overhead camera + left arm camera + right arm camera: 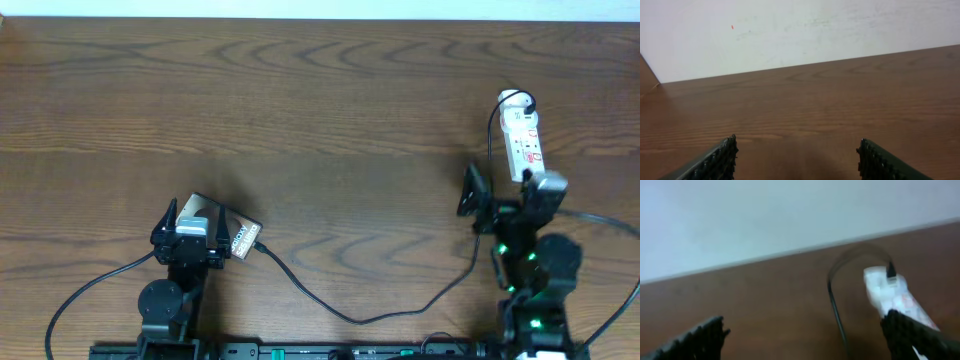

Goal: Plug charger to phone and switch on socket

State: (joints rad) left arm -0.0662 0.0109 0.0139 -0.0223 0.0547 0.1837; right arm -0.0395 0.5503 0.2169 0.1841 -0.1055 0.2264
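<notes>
Overhead shows both arms at once, each reaching from the near edge toward 12 o'clock. The left gripper [190, 222] sits at 7 o'clock on the table [320, 100], its fingers spread. One phone [240, 240] lies just beside it at its 4 o'clock and partly under it. One charger [350, 318] meets the phone's edge, sags toward 6 o'clock and climbs to the one socket [522, 135] between 2 and 3 o'clock. The right gripper [507, 190] is spread wide just below the socket.

Left wrist shows only two parted fingers [715, 161] over bare wood. The phone is out of this view.

Right wrist, blurred, shows the black charger [836, 307] looping into the far end of the socket [890, 292]. One finger [912, 335] of the open right gripper [805, 335] overlaps the socket's near end.
</notes>
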